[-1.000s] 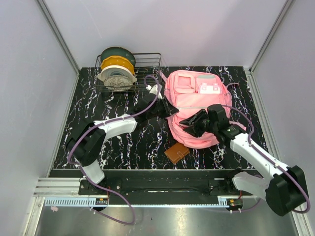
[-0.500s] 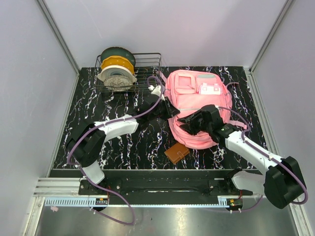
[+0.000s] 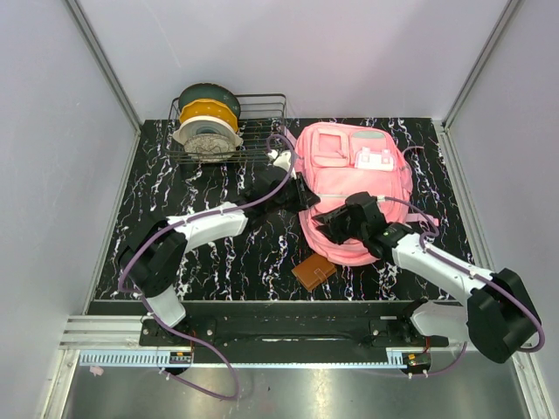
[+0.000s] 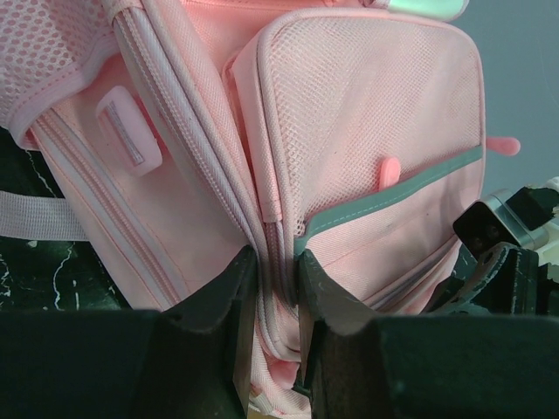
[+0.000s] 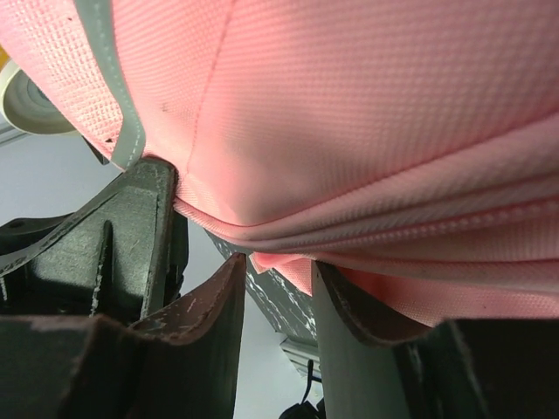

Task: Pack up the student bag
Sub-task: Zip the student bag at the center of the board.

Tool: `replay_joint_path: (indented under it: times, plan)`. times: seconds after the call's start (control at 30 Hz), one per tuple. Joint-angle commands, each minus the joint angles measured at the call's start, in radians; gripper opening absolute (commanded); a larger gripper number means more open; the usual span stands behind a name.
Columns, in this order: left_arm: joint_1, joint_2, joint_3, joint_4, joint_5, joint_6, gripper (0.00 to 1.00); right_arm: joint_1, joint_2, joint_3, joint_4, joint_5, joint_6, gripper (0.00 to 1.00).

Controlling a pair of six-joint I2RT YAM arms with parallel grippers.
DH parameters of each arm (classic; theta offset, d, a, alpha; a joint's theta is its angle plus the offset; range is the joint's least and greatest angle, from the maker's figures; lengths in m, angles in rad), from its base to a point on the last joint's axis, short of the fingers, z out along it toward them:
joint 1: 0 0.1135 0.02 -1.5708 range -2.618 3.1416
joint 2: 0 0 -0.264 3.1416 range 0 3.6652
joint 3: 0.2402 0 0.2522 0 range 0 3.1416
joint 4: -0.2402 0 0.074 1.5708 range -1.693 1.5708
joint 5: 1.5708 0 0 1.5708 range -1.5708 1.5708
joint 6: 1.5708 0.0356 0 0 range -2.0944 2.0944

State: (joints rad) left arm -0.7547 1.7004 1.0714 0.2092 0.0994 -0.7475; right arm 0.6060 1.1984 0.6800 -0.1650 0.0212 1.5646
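The student bag [image 3: 354, 175] lies flat on the right half of the black marbled table [image 3: 157, 175], front pockets up, with its white-and-grey patch towards the far edge. The left gripper [image 3: 299, 194] sits at the bag's left edge. In its wrist view the two fingers [image 4: 218, 301] are clamped on a raised ridge of pink fabric beside a zip line, and the cloth fills the narrow slot between them. How far the ridge runs below the fingertips is hidden. Part of the right arm [image 4: 502, 249] shows at that view's right edge, cut off.

The right gripper [image 3: 334, 223] rests on the bag's near part, and from above its tips cannot be made out against the dark housing. Its own camera looks up under the bag's pink weave [image 5: 367, 105], which fills most of the view. The jaws stand apart, with table showing through the gap and a small fold of fabric dipping between the tips.

A brown wallet [image 3: 314, 271] lies just beside the bag's near edge. A wire rack [image 3: 262, 113] holding dishes stands at the far left
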Motion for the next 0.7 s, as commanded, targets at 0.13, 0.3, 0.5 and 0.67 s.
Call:
replay_joint_path:
  times: [0.13,0.3,0.5,0.67]
  plan:
    - [-0.024,-0.074,0.081,0.081,-0.004,0.050,0.00,0.029,0.050,-0.017,-0.014,0.091,0.057,0.41]
    - [-0.026,-0.071,0.091,0.062,0.005,0.059,0.00,0.040,0.070,-0.017,-0.007,0.118,0.035,0.23]
    - [-0.034,-0.077,0.107,0.029,-0.009,0.083,0.00,0.041,0.087,-0.010,0.016,0.112,0.017,0.44]
    - [-0.041,-0.076,0.128,-0.007,-0.007,0.112,0.00,0.041,0.081,0.024,-0.013,0.131,-0.011,0.54]
